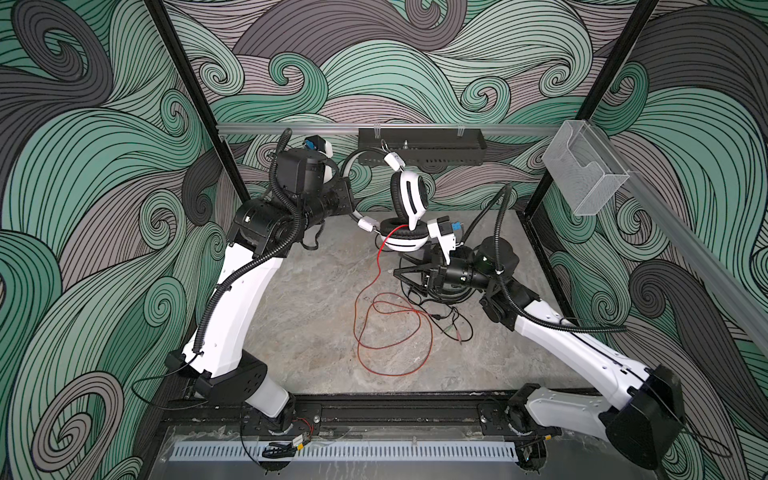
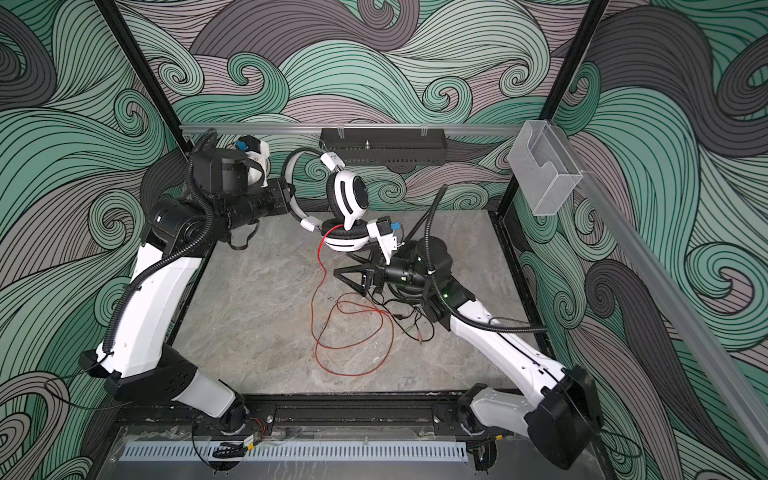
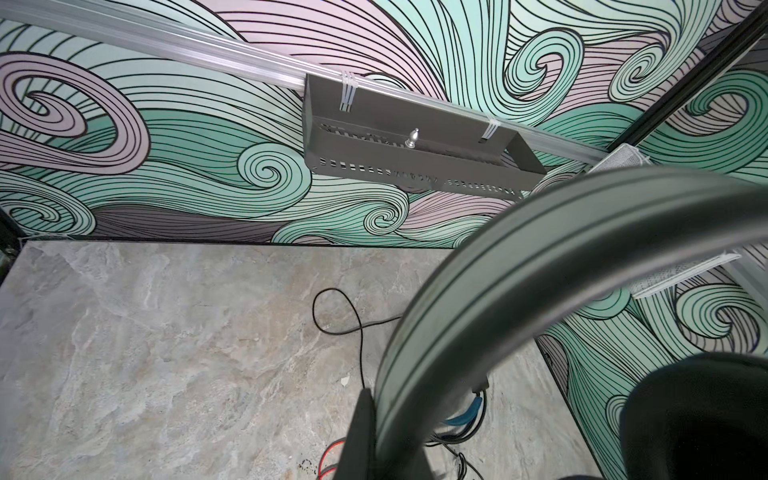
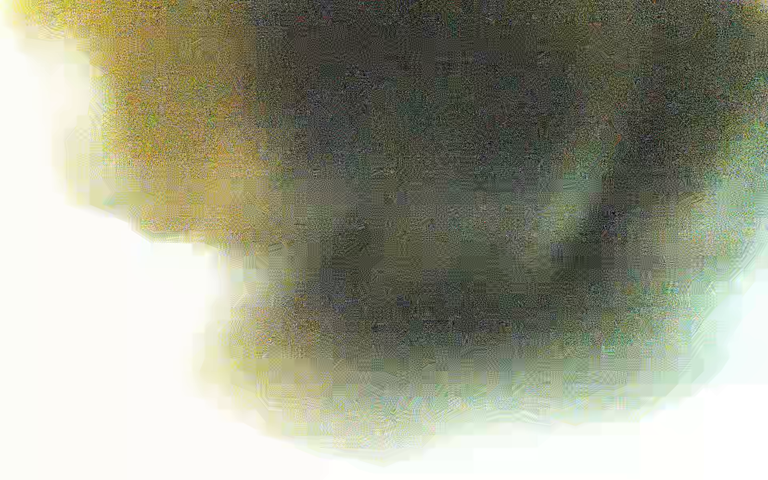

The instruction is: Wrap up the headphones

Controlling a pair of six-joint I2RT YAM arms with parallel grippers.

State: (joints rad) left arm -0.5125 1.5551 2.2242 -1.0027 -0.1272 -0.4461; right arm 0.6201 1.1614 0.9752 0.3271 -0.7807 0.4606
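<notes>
The white headphones [image 1: 409,195] hang in the air, one cup upright above the other cup [image 1: 401,241], which lies flat. My left gripper [image 1: 348,196] is shut on their headband [image 3: 519,257], which runs between its jaws in the left wrist view. Their red cable [image 1: 390,332] drops to the table and lies in loose loops. My right gripper [image 1: 405,278] stands open just below the lower cup with nothing in it. The black headphones [image 1: 457,296] lie mostly hidden under the right arm; a blue part [image 3: 465,411] shows. The right wrist view is a blur.
A tangled black cable [image 1: 457,328] lies by the red loops on the marble table [image 1: 299,291]. A black metal tray [image 1: 419,145] hangs on the back rail. A white mesh holder [image 1: 586,174] sits on the right rail.
</notes>
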